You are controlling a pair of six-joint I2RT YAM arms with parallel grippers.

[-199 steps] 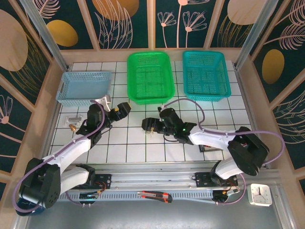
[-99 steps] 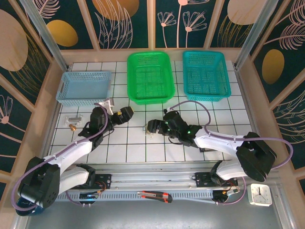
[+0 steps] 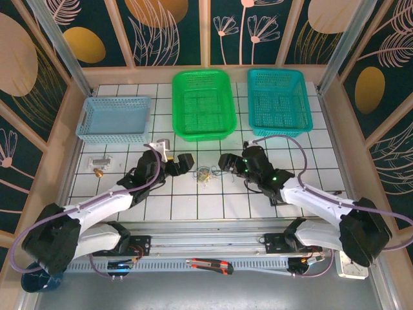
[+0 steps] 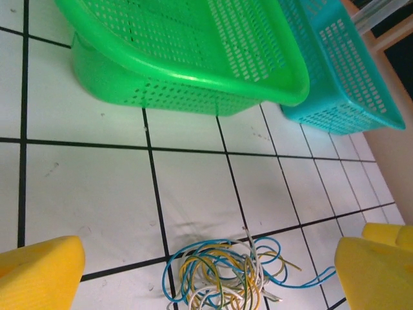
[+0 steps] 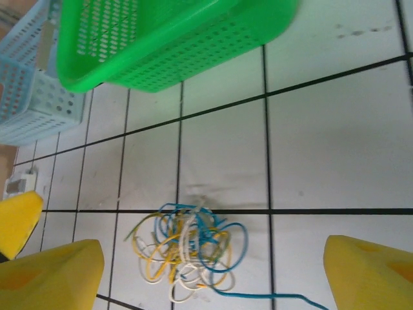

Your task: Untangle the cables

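Observation:
The cables [image 3: 204, 174] lie as one small tangled ball of thin blue, yellow-green and whitish loops on the white tiled table [image 3: 193, 200], between the two arms. In the left wrist view the cables [image 4: 232, 268] rest on the tiles between my yellow fingers [image 4: 39, 271], touching neither. In the right wrist view the cables [image 5: 187, 248] sit loose with one blue end trailing right. My left gripper [image 3: 183, 161] stands open just left of the ball. My right gripper [image 3: 226, 161] stands open just right of it. Nothing is held.
A green basket [image 3: 203, 104] stands at the back centre, a teal basket [image 3: 279, 101] to its right and a light blue basket [image 3: 115, 118] at the back left. A small metal part [image 3: 98, 161] and a brass piece [image 3: 98, 172] lie at the far left.
Both arms have swung rightward, the left one lowering toward the cables. The right gripper moved from over the ball to its right side; the left gripper came in close on its left.

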